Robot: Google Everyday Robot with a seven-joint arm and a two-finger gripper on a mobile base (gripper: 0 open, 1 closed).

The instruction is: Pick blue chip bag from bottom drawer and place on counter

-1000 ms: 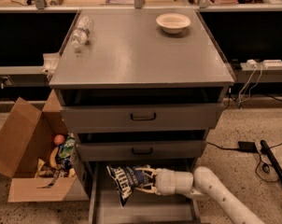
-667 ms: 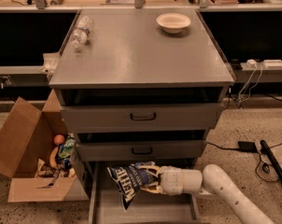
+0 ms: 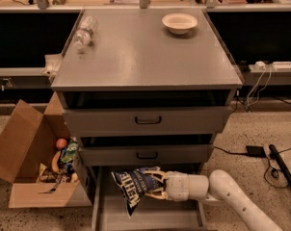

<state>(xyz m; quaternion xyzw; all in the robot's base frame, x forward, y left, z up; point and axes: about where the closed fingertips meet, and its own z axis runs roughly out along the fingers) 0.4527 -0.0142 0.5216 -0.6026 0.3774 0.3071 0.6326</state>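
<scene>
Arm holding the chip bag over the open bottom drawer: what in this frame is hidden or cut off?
Camera view:
Grey metal bottom drawer: its front is cut off by the lower edge.
Dark-blue foil chip bag: its right side is covered by the white two-finger gripper, shut on it above the drawer.
Upper drawers: insides dark under the grey counter.
Brown cardboard box: some of its contents are too jumbled to name.

Crinkled blue chip bag (image 3: 132,188), white lettering, hangs tilted over open bottom drawer (image 3: 148,217), lower centre, frame-right edge clamped by gripper (image 3: 154,185).
</scene>
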